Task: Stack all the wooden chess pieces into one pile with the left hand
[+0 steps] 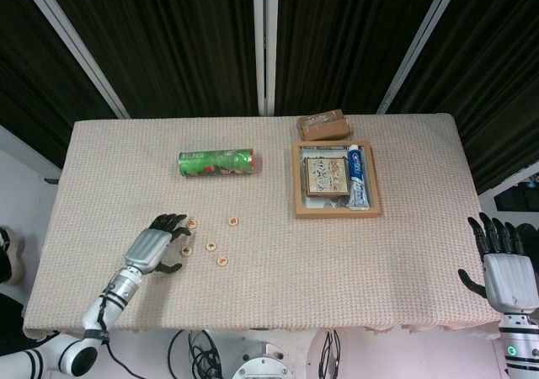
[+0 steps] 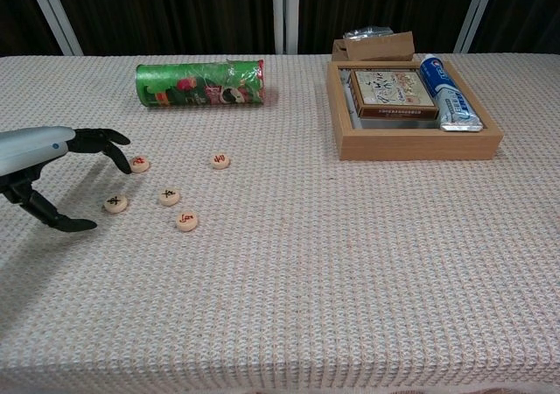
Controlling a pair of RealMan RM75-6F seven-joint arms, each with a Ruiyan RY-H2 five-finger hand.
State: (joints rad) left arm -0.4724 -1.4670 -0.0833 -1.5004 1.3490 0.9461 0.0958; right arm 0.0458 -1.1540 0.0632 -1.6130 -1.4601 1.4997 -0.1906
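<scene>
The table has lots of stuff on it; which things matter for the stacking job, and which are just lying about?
Part of the job:
- five wooden chess pieces, lying apart, none stacked
- left hand, open beside them

Just lying about:
- green can, on its side
- wooden tray holding a small box and toothpaste tube
- brown box behind the tray
</scene>
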